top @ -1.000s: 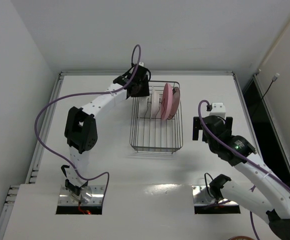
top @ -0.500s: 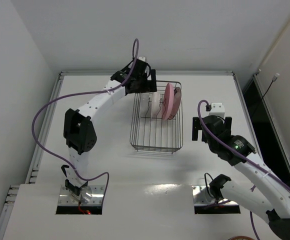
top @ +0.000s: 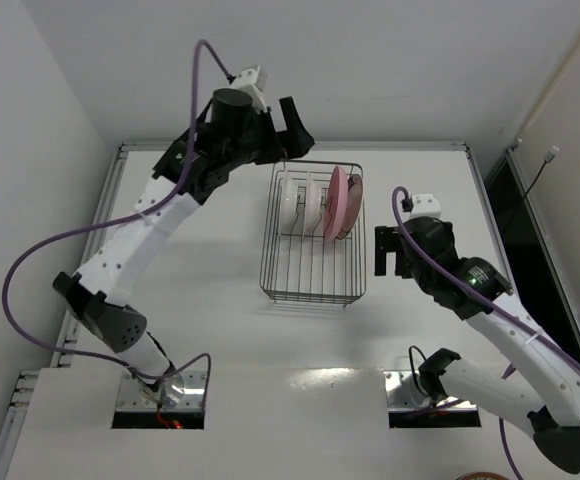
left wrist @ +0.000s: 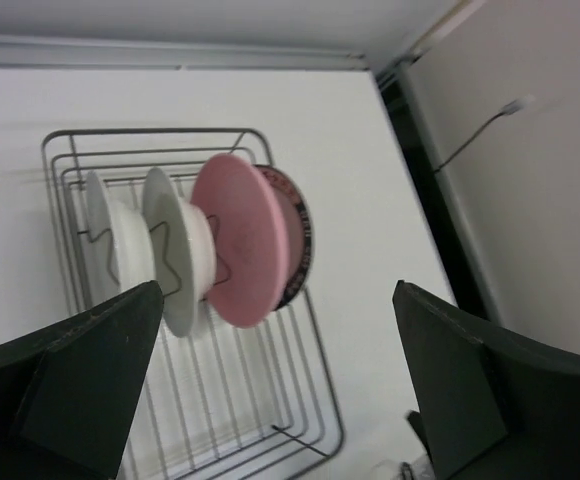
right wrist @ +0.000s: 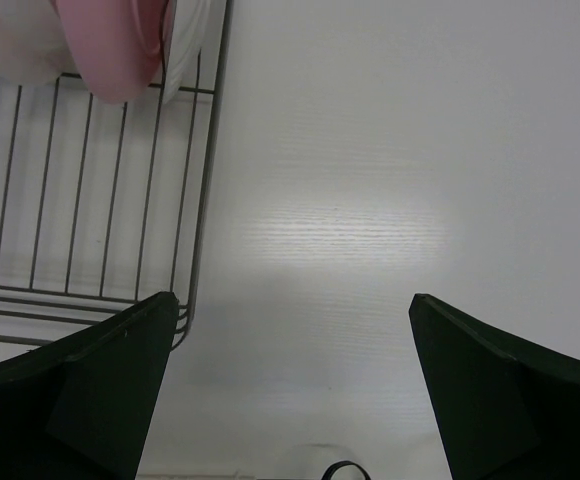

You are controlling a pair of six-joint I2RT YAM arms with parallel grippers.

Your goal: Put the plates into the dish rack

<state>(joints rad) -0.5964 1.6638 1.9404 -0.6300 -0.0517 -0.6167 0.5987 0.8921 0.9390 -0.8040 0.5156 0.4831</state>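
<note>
Left wrist view: racked plates (left wrist: pixel 240 240) stand well beyond its wide-spread jaws.

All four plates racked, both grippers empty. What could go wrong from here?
1. The left gripper hangs open above the far end of the dish rack; a low retreat could clip the upright rims below.
2. The pink plate, patterned plate and two whitish plates stand close together; knocking one would likely tip its neighbours.
3. The right gripper sits open beside the rack's right side; a leftward sweep could shove the wire rack.
</note>
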